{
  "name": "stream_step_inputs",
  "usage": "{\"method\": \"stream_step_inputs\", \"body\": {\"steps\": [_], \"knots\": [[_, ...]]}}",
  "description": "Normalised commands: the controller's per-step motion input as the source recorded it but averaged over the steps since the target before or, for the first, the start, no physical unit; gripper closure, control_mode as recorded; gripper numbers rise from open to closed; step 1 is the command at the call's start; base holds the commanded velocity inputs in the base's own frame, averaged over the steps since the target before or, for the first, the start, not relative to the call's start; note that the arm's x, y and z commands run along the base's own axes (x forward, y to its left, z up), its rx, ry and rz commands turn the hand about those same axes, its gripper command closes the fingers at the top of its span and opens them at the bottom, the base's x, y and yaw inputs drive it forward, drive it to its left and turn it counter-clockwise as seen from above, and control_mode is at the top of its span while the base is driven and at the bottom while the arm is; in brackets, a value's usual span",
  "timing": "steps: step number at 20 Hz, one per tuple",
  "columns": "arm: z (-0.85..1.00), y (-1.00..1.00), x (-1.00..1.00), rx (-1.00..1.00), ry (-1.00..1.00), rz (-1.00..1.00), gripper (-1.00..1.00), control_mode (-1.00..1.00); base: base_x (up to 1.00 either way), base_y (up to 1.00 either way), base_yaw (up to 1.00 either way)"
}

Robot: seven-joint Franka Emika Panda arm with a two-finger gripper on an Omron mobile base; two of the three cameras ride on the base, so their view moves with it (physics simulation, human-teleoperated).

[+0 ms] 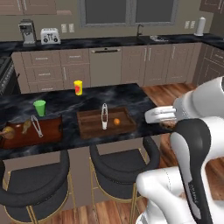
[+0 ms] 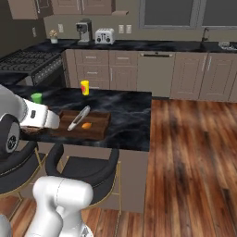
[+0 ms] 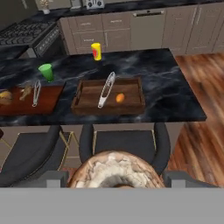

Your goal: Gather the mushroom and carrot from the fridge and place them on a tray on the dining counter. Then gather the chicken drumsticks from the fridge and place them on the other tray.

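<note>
While the gripper (image 3: 116, 186) grips the mushroom (image 3: 114, 169), the carrot (image 3: 120, 98) lies ahead.

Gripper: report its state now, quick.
Gripper: closed on the round brown mushroom with pale mottled underside, held wide between the two dark fingers.

Three views toward dining counter (image 1: 131, 94)
</note>
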Motion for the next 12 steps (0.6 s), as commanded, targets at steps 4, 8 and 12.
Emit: {"method": "stream_step_inputs", "body": {"steps": [4,8,12], "knots": [[-0.18,0.32,1.0,0.0,0.24,0.02,1.0,-1.0,0.0,0.0,0.0],[-0.41,0.44,1.0,0.0,0.23,0.0,1.0,-1.0,0.0,0.0,0.0],[-0.53,0.53,1.0,0.0,0.21,0.0,1.0,-1.0,0.0,0.0,0.0]]}}
